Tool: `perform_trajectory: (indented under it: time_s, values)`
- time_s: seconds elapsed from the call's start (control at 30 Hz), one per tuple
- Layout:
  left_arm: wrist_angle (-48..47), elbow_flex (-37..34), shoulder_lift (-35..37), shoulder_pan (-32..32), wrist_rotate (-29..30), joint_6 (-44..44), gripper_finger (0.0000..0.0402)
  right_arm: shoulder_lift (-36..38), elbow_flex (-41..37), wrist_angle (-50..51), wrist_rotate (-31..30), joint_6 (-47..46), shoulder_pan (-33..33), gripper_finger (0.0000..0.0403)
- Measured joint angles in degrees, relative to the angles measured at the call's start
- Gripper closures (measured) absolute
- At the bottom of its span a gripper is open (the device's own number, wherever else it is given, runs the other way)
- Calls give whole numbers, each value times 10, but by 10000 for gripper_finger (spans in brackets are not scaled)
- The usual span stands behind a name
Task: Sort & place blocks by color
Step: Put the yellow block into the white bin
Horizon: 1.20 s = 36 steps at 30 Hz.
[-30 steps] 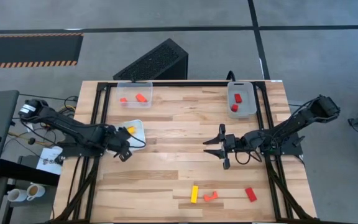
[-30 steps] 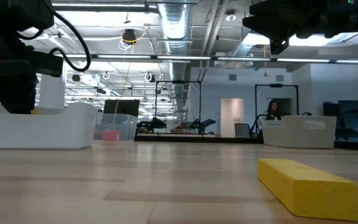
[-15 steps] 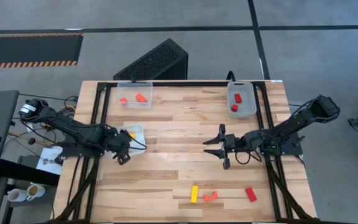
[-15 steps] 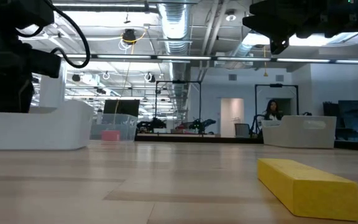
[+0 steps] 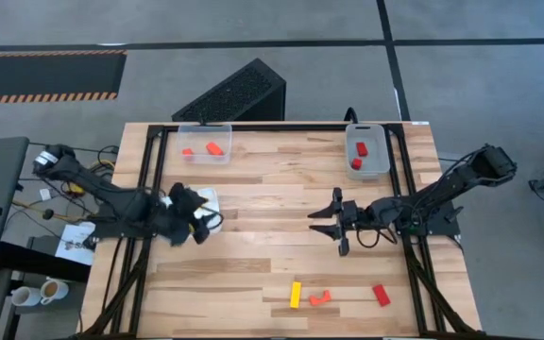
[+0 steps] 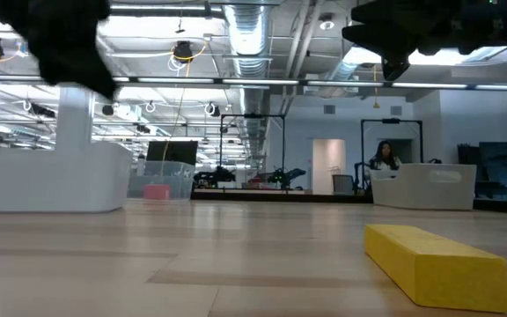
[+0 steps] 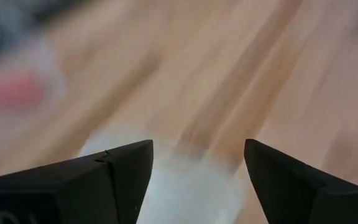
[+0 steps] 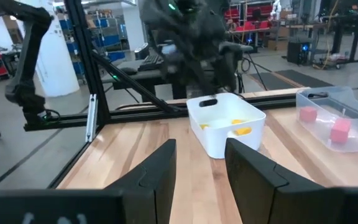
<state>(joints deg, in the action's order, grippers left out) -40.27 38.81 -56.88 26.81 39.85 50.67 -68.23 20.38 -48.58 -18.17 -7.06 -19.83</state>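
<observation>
Three blocks lie near the table's near edge: a yellow bar [image 5: 296, 294] [image 6: 438, 264], an orange arch [image 5: 320, 297] and a red block [image 5: 382, 295]. More yellow blocks [image 8: 238, 129] rest in the white tray [image 5: 210, 193]. My left gripper [image 5: 196, 225] hovers open just above that tray [image 7: 185, 186] with nothing between its fingers. My right gripper [image 5: 314, 224] hangs open and empty above the table's middle, pointing level toward the tray [image 8: 225, 134].
A clear bin [image 5: 206, 144] holding red and orange blocks stands at the far left. A second bin [image 5: 367, 151] with red blocks stands at the far right. Bare wood lies between the grippers and the three loose blocks.
My left gripper has risen from inside the white tray and swung up over it. In the low view it has left the tray and gone to the top of the picture. The blocks and bins have kept still.
</observation>
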Motion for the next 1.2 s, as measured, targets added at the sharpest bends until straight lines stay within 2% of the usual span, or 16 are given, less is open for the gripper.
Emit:
perform_trajectory:
  time_s: [0.17,0.23,0.3,0.4,0.53,0.6,0.73,0.9,0.97,1.13,1.2]
  values:
    - [278,-55,-25,93,252,-128,167,0,0,1,2,13,-9,244]
    - [381,-85,-41,101,283,-159,167,0,0,1,2,14,-9,244]
    - [472,-113,-62,97,239,-163,167,0,0,1,0,23,-9,244]
    - [599,-143,-118,89,128,-161,167,16,0,-1,0,56,-19,244]
    - [755,-134,-196,69,65,-271,167,48,0,7,-16,70,-26,244]
    - [808,-115,-233,53,0,-324,167,68,0,17,-19,71,-26,244]
    - [822,-49,-312,32,-115,-381,167,101,0,53,-19,71,-25,244]
    - [795,64,-420,16,-191,-429,167,109,0,69,-28,68,-27,244]
    - [738,117,-456,8,-212,-429,167,109,0,78,-29,62,-28,244]
    - [492,258,-541,-3,-252,-404,156,108,0,97,-29,55,-32,244]
    - [444,302,-574,-5,-266,-404,148,108,0,98,-29,55,-35,244]
